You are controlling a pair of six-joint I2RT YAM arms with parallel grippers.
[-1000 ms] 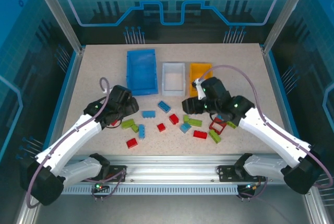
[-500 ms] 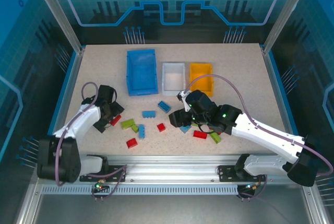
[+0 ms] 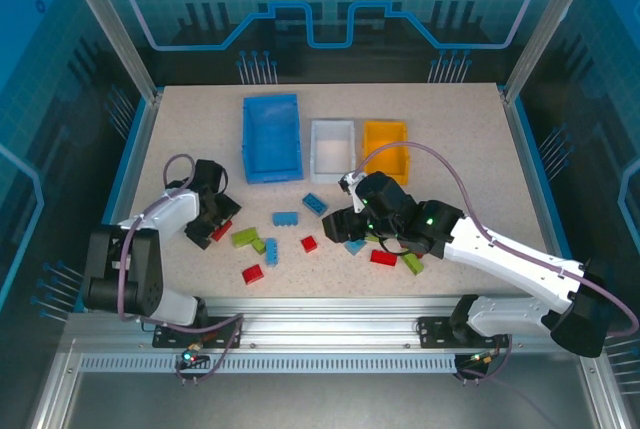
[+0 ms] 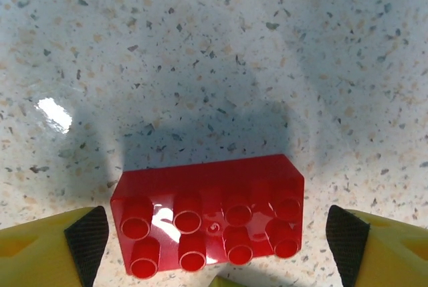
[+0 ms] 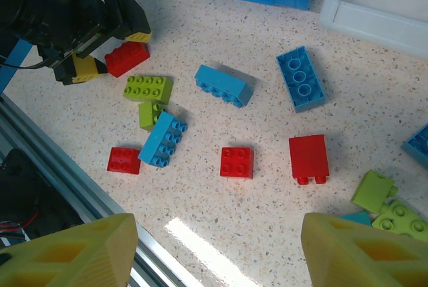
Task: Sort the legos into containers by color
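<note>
The red lego (image 4: 210, 213), a 2-by-4 studded brick, lies flat on the speckled table (image 4: 200, 46) between the spread fingers of the left end effector (image 4: 217, 240). One pad stands off each short end, with bare table showing in both gaps, so nothing is clamped. It looks like hard, glossy moulded plastic: probably light, stiff and not fragile, but slick enough to squirt out if pinched at a corner. Its flat end walls, or the 2 long walls, look like the best places to take hold, low and square on. The right end effector (image 5: 217, 253) hangs with its jaws apart and nothing between them, above the loose red, blue and lime legos. The blue container (image 3: 247, 139), white container (image 3: 333, 125) and orange container (image 3: 385, 125) sit in a row farther back. From above, the left end effector covers most of the red lego, the right arm hides several bricks, and a lime sliver at the left wrist view's lower edge is unreadable.
</note>
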